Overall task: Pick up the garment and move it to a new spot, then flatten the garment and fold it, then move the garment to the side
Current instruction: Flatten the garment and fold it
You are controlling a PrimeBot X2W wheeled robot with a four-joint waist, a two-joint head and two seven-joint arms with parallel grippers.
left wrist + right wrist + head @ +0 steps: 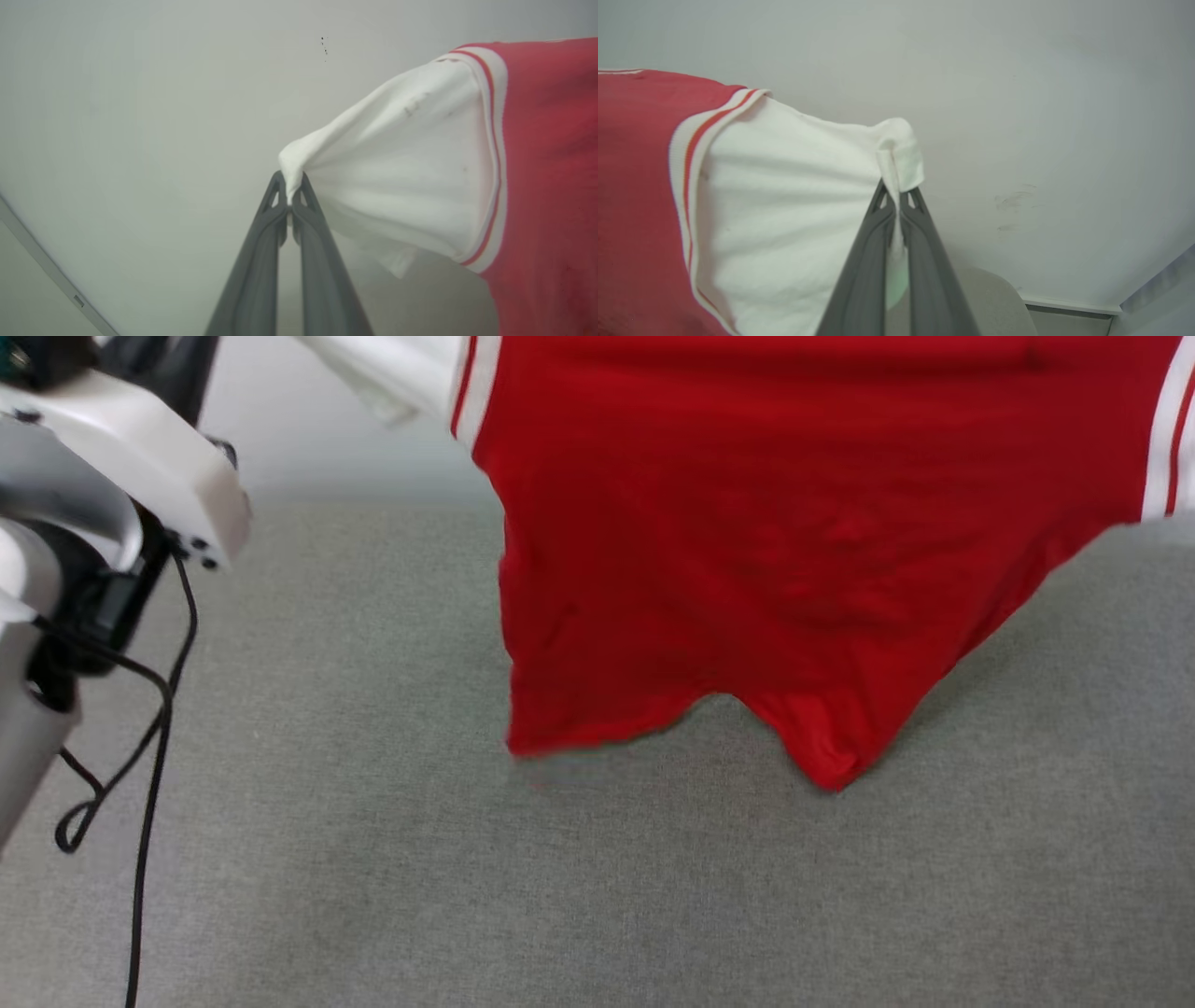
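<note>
Left jaws, right jaws pinch garment (551, 163) sleeves, wrist views; head view adds red hem hanging over grey surface (373, 849).

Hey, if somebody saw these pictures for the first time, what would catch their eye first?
The red garment dominates: it hangs spread across the top of the head view, hem over the grey surface. In each wrist view a dark claw is pinched shut on the tip of a white sleeve, the left claw and the right claw, stretching it between them against a pale wall.
</note>
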